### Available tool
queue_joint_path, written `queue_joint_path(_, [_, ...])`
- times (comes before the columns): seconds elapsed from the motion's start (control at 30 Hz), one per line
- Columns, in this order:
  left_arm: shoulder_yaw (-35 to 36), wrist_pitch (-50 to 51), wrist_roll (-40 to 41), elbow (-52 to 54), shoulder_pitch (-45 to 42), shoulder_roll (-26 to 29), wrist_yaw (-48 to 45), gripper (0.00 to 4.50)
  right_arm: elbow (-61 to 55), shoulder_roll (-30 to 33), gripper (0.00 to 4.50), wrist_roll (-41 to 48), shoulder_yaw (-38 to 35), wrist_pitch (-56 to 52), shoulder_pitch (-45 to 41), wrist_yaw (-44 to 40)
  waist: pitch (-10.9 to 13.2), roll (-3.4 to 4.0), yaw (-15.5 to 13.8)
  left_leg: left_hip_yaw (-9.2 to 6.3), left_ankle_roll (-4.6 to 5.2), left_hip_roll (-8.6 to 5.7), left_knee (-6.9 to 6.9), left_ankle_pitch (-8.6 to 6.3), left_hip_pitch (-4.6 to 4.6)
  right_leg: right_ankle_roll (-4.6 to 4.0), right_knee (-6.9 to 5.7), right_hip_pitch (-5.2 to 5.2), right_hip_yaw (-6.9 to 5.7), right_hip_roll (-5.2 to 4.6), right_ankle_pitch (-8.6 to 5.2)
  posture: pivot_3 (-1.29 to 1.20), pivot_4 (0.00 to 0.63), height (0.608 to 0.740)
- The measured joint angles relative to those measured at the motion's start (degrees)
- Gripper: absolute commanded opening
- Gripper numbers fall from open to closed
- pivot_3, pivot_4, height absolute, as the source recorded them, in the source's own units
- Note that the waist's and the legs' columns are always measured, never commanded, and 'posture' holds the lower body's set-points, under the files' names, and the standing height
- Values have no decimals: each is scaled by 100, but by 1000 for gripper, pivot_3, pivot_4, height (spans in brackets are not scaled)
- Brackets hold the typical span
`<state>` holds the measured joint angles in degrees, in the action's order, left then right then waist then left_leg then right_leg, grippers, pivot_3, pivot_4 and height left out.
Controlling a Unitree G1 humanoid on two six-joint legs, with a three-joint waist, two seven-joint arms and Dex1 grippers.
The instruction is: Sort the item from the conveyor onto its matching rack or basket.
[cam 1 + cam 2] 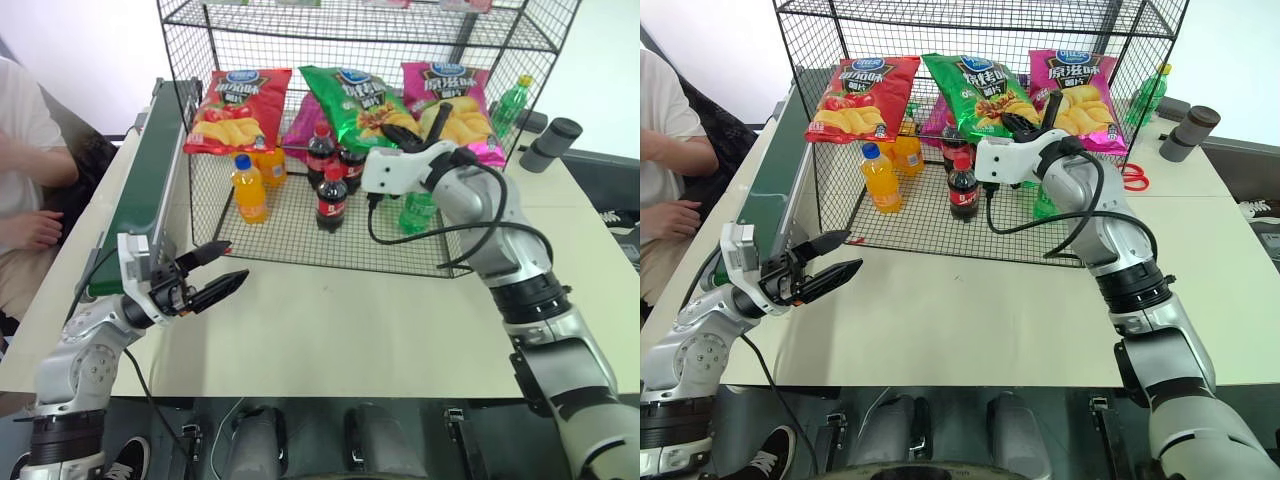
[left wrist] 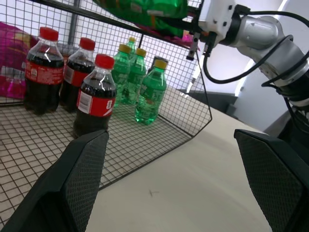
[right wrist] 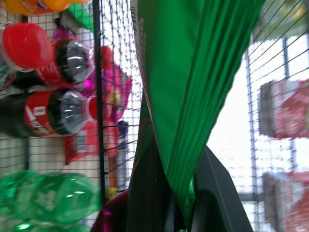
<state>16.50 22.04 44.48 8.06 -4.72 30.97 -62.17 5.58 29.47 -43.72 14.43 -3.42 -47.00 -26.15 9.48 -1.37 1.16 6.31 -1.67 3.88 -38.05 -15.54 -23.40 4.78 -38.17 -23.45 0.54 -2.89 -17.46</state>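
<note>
The green chip bag [image 1: 350, 100] lies tilted on the middle tier of the black wire rack [image 1: 360, 25], between a red chip bag [image 1: 235, 110] and a pink chip bag [image 1: 455, 95]. My right gripper [image 1: 412, 128] reaches into the rack and is shut on the green bag's lower right edge. In the right wrist view a fold of the bag [image 3: 193, 72] is pinched between the black fingers [image 3: 212, 188]. My left gripper [image 1: 232, 262] hangs open with nothing in it, well above the table beside the near end of the dark-green conveyor [image 1: 150, 180].
Orange soda bottles [image 1: 249, 188], cola bottles [image 1: 331, 198] and green bottles [image 1: 418, 210] stand on the rack's mesh base. A person sits at the left with a hand [image 1: 30, 228] by the conveyor. A green bottle [image 1: 510, 105] and a dark cylinder [image 1: 555, 140] stand right of the rack.
</note>
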Motion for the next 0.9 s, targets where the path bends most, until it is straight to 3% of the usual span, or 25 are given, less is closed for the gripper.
queue_joint_path(0.3, [6, -184, -15, 120, -17, -2, 22, 4439, 244, -420, 0, 11, 9, -578, -303, 180, 0, 0, 13, -1, 1, 0, 0, -1, 0, 1, -2, -1, -1, 1, 0, 0, 150, 740])
queue_joint_path(0.4, [5, -249, -29, 118, -18, -1, 29, 4500, 244, -554, 872, 124, 54, -636, -307, 144, 0, 0, 11, -1, 1, 1, 1, -1, 0, 1, -2, -1, -1, 1, 1, 0, 150, 740])
queue_joint_path(0.53, [-4, -275, -72, 115, -15, -2, 42, 4500, 244, -683, 2687, 318, 81, -629, -319, 121, 0, 0, 12, -1, 6, 1, 1, -3, 0, 1, -2, -1, -1, 1, 1, 0, 150, 740])
queue_joint_path(0.9, [-167, -410, -279, 97, 69, -23, 38, 4500, 102, -1126, 2687, 1220, -31, -319, -418, 344, 0, 0, 18, -1, 16, 2, 1, -9, 0, 1, -3, -1, -2, 1, 1, 0, 150, 740])
